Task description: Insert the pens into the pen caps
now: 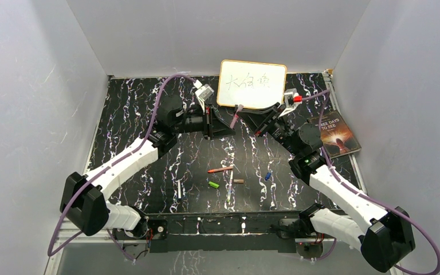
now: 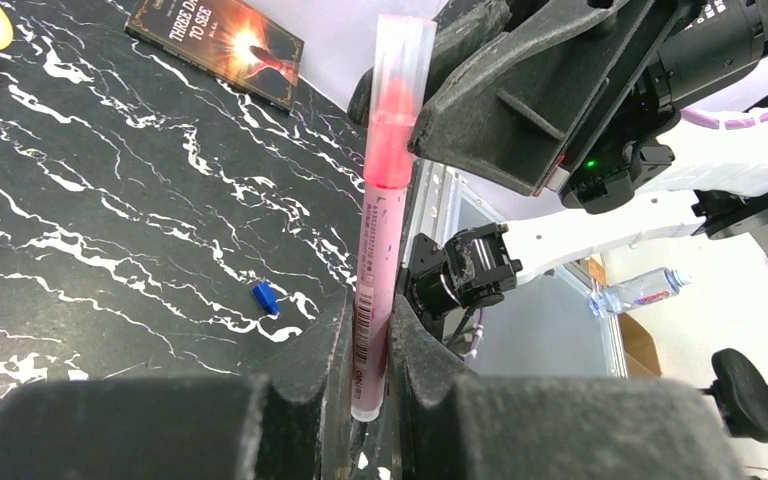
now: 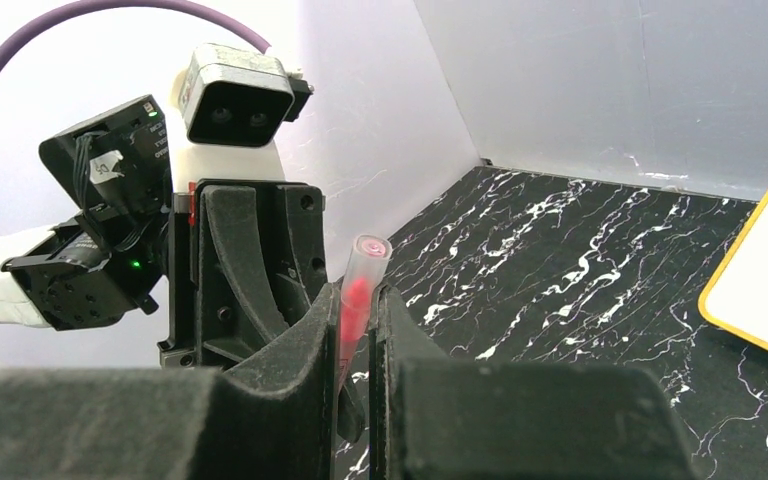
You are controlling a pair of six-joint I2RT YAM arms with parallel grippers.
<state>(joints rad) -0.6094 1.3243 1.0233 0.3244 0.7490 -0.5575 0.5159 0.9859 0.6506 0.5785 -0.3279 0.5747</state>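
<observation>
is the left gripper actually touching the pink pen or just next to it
Touching. The left wrist view shows the pink pen clamped by its barrel in the left gripper, with both fingers pressed against it and no gap.

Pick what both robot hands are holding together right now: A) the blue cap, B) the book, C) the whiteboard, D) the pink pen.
D: the pink pen is pinched by the left gripper at its barrel and by the right gripper at its clear top end.
</observation>
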